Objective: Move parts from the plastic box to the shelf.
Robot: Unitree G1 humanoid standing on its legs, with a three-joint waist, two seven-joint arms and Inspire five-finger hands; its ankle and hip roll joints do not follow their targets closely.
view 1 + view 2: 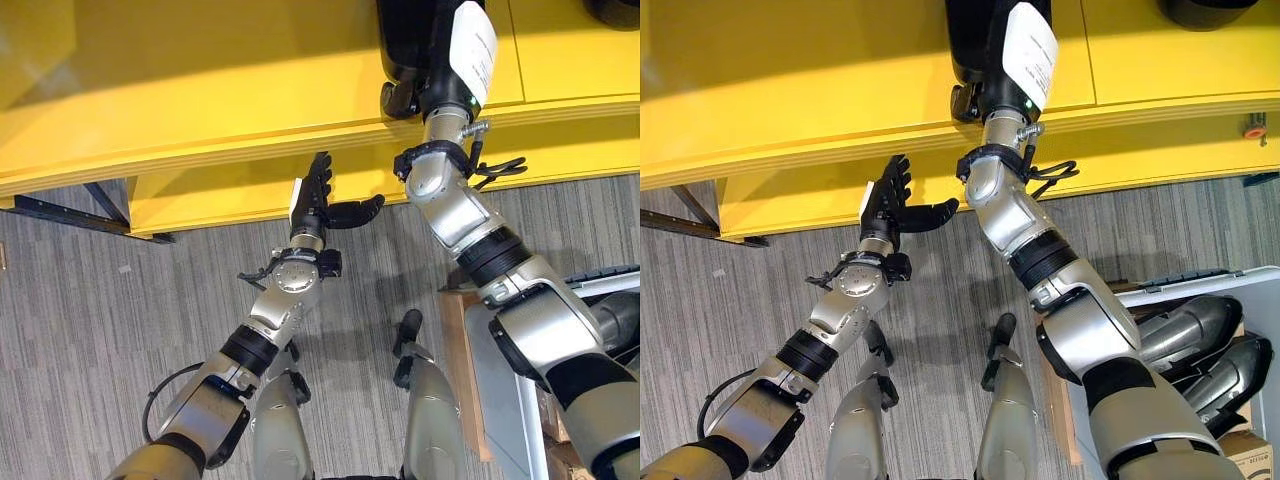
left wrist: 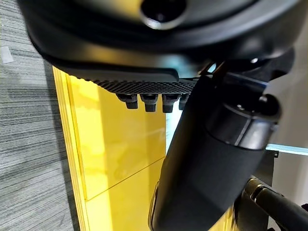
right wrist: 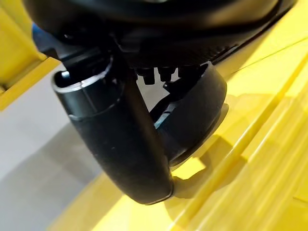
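Observation:
A black rounded part [image 1: 400, 45] rests on top of the yellow shelf [image 1: 200, 90]. My right hand [image 1: 445, 75], white thumb cover showing, is open at it. In the right wrist view the thumb [image 3: 120, 144] curls beside the part [image 3: 197, 120], which touches the shelf surface [image 3: 260, 144]. My left hand [image 1: 320, 190] hovers open in front of the shelf's lower front edge, fingers straight and thumb spread out to the right, holding nothing. The plastic box [image 1: 1160, 285] stands on the floor at the lower right with silvery-grey parts [image 1: 1195, 330] inside.
Another dark object [image 1: 1205, 10] sits on the shelf top at the far right. A small orange and grey item [image 1: 1254, 128] lies on the shelf's lower ledge. Grey carpet [image 1: 80, 320] spreads before the shelf, with a dark frame bar [image 1: 60, 212] at the left.

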